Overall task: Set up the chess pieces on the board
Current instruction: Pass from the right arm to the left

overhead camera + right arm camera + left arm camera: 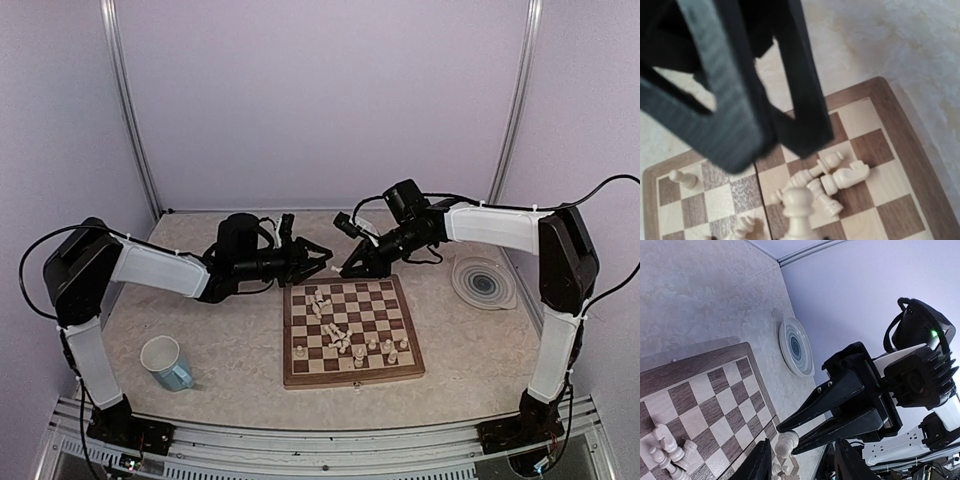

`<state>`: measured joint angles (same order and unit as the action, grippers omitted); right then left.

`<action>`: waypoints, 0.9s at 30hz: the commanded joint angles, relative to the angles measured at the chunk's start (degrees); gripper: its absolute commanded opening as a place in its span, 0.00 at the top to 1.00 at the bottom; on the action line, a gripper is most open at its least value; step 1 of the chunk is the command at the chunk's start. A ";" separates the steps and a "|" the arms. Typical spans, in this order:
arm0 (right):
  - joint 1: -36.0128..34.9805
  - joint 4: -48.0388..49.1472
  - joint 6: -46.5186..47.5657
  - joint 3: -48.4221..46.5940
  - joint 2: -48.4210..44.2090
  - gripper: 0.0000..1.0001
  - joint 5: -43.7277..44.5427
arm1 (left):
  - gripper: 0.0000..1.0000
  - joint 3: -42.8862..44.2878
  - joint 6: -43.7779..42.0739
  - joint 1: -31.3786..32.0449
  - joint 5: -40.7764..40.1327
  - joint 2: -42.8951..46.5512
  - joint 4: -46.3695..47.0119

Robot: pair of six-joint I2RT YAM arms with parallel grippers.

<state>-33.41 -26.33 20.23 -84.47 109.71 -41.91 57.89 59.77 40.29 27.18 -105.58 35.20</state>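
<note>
Pinching a small cream chess piece [786, 444] between its tips, the right tool [348, 268] is clamped on it above the far edge of the board [320, 379]. On the board's far-left squares lie toppled pieces [322, 303] in a heap, and standing pieces [378, 347] fill part of the near rows. Light, hard and smooth by the look, such a figure would likely slip or twist. A hold across its narrow waist, kept upright, seems safest. The left tool [320, 260] hangs with its fingers apart near the board's far-left corner, over the counter [230, 340]. A plate [483, 282] lies right of the board and a cup [168, 362] left of it.
</note>
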 commanded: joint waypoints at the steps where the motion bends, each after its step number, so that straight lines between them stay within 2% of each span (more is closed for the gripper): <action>1: 0.37 -0.47 -0.44 -0.93 -0.98 0.87 -1.95 | 0.58 0.90 1.66 0.88 2.80 -2.15 2.88; 7: 0.35 -0.36 -0.44 -0.87 -1.33 0.87 -2.21 | 0.63 2.37 1.66 1.45 3.01 -3.46 2.08; 17: 0.36 -0.26 -0.43 -0.63 -1.50 0.86 -2.29 | 0.81 2.76 1.84 1.98 3.32 -4.10 2.55; 27: 0.36 -0.57 0.05 -0.28 -1.83 0.85 -2.78 | 0.83 3.84 1.04 2.40 2.84 -4.72 1.38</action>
<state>-33.30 -26.37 20.05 -84.47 109.69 -43.51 59.57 61.71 42.00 29.58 -109.58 35.83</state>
